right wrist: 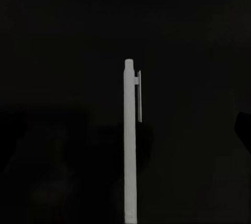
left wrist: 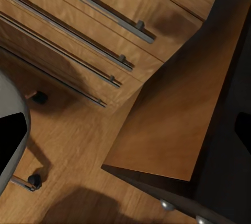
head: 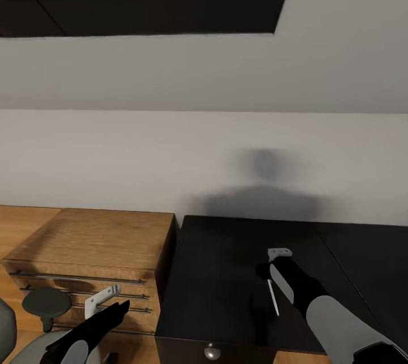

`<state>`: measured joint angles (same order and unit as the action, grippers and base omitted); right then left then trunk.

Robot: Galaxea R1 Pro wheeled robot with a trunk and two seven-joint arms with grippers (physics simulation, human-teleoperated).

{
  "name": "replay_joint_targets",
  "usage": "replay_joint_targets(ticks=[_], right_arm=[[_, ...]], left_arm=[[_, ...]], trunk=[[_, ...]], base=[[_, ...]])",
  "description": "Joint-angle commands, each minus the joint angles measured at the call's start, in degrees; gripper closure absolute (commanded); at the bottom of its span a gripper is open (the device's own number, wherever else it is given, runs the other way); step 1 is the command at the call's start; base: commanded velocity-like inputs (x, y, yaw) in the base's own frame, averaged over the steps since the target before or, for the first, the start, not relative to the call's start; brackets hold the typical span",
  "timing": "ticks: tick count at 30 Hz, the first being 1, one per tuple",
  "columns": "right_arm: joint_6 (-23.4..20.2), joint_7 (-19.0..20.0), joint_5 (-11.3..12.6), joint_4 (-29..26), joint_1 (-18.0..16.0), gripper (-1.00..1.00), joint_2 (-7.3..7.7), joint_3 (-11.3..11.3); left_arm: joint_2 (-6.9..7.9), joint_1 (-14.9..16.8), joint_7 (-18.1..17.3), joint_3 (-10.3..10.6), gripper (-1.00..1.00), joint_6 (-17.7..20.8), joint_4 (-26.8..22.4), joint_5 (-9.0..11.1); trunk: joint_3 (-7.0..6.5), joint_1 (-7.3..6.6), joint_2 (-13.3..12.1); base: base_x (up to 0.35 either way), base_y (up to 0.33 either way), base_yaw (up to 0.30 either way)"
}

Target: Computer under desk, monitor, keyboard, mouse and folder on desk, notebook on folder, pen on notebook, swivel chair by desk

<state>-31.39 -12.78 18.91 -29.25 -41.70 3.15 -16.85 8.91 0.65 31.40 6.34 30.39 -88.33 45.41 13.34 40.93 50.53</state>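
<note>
black desk [head: 226,273] against white wall, wood cabinet [head: 96,245] beside, right gripper [head: 271,273] pinching pen [right wrist: 129,145]

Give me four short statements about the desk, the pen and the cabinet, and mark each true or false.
1. A white pen lies on the black desk. True.
2. The right tool is over the wooden cabinet. False: it is over the desk, by the pen.
3. The cabinet stands beside the desk. True.
4. A blue folder lies on the desk beside the pen. False: the desktop around the pen is bare.
</note>
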Motion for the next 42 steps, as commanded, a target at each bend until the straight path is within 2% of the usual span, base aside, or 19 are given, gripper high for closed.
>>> replay_joint_targets(ticks=[1,22,42], right_arm=[[-0.2,-0.5,0.6,-0.1,0.0,-1.0,0.08,-0.5],[-0.4,-0.3,0.6,-0.1,0.0,-1.0,0.03,-0.5],[-0.4,-0.2,0.6,-0.1,0.0,-1.0,0.02,-0.6]], left_arm=[[0.05,0.1,0.6,0.1,-1.0,0.0,-0.1,0.6],[0.05,0.0,0.6,0.1,-1.0,0.0,-0.1,0.6],[0.05,0.1,0.6,0.2,-1.0,0.0,-0.1,0.6]], trunk=[[0.09,0.01,0.1],[0.09,0.01,0.1],[3.68,4.4,8.1]], base=[[0.0,0.0,0.0],[0.0,0.0,0.0],[0.0,0.0,0.0]])
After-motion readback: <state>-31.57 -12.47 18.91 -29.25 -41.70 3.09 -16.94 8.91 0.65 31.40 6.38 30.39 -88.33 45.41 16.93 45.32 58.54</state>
